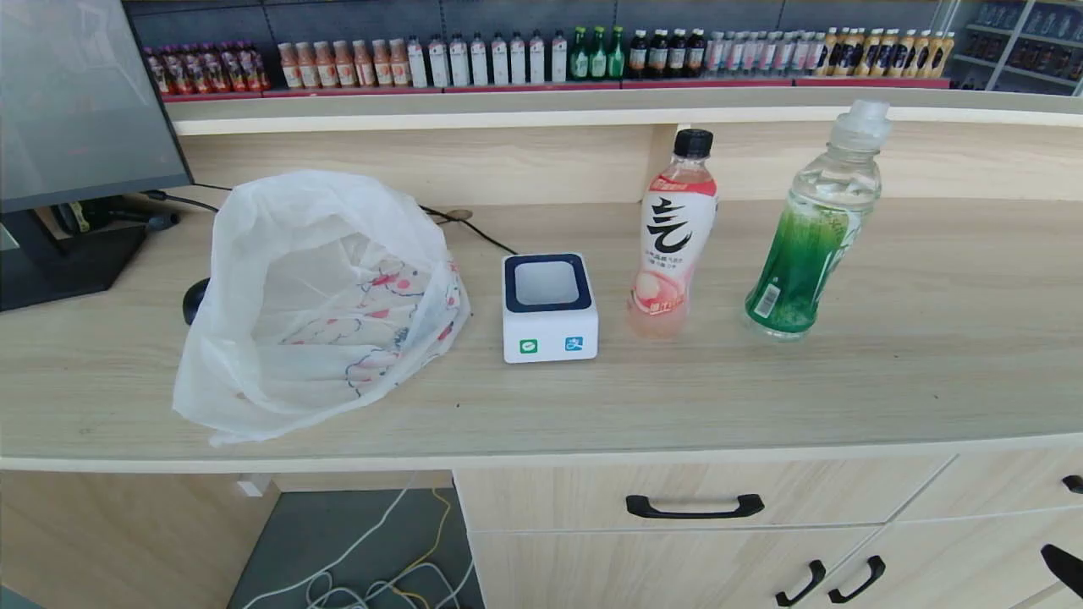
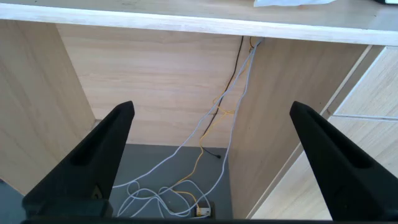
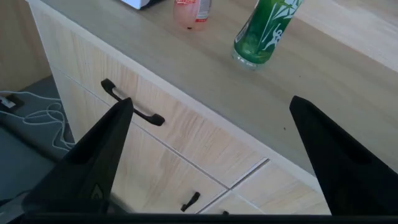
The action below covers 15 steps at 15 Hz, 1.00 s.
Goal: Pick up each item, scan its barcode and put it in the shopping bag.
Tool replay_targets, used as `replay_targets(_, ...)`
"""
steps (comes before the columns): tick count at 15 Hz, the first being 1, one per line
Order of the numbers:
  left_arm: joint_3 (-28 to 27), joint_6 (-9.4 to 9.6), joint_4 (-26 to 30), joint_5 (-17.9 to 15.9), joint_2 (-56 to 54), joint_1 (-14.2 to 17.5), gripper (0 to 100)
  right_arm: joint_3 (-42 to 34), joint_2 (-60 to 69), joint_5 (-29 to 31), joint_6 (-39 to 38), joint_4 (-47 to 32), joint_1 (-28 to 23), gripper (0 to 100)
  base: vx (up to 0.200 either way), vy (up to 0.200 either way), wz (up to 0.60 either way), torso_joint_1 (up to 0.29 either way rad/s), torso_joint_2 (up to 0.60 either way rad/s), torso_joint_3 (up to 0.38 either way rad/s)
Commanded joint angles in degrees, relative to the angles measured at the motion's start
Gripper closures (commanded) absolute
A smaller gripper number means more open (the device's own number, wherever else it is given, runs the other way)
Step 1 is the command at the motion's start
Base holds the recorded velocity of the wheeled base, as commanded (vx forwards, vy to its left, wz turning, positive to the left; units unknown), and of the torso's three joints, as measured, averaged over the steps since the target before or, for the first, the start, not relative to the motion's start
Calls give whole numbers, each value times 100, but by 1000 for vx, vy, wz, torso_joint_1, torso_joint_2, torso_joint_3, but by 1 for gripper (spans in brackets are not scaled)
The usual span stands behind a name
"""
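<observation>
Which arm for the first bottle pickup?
Right. The right gripper, open, faces the green bottle and pink bottle on the counter; the left gripper points at cables under it.

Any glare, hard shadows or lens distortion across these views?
Head view: even light, faint shadows under the pink bottle and green bottle; both look tilted outward and the counter edge bows, so wide-angle distortion. Left wrist view: left gripper is a dark silhouette before a dimmer recess. Right wrist view: right gripper dark, no glare on the counter.
</observation>
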State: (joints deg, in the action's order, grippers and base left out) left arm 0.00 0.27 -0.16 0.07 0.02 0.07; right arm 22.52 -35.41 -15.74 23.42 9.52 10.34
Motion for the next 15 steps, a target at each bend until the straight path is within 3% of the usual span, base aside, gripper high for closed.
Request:
replay_targets(1,0,0,-2,1,-2,1,0,113,-713,62,102,305,346,0,0,0,0,0,0,0)
replay_targets(5,0,0,-2,1,-2,1,0,517,-1275,317,330,349,882,0,0,0,0,0,0,0)
replay_targets(7,0,0,-2,1,-2,1,0,658,-1460,800,321,401,1313,0,0,0,0,0,0,0)
replay_targets(8,0,0,-2,1,-2,1,0,737,-1583,1117,286,419,1708,0,0,0,0,0,0,0)
replay_targets(9,0,0,-2,1,-2,1,0,825,-1846,1644,269,481,2420,0,0,0,0,0,0,0)
replay_targets(12,0,0,-2,1,-2,1,0,825,-2558,2338,-74,1465,3097,0,0,0,0,0,0,0)
replay_targets(15,0,0,-2,1,-2,1,0,833,-3367,3411,-558,2678,3862,0,0,0,0,0,0,0)
